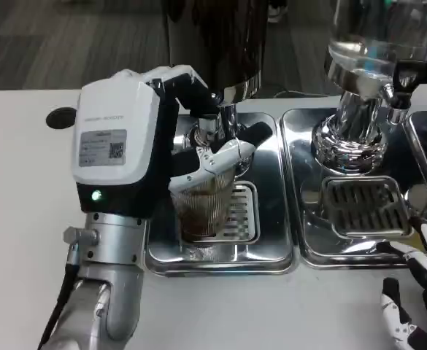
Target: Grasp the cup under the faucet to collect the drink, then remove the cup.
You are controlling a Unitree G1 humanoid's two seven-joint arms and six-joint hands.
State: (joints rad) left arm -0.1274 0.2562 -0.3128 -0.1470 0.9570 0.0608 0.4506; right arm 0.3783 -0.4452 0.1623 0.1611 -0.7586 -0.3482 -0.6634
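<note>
While the cup (207,210) stood upright on the slotted grate (240,213) of the left steel drip tray (266,251), directly beneath the faucet (212,130), the left hand (166,138) was above its rim, fingers (224,157) closed on the faucet. That hand reached in from the left with its white back turned upward, a green light glowing near the wrist, and the silver forearm (100,292) rose from the lower edge of the picture. The cup was clear, ribbed glass or plastic, with dark brown liquid showing in its lower part. Well apart, at the lower right corner, the right hand (417,292) rested near the second drip tray (309,248), fingers spread and grasping nothing. A second chrome dispenser (359,117) stood over that tray on the white table (23,189).
</note>
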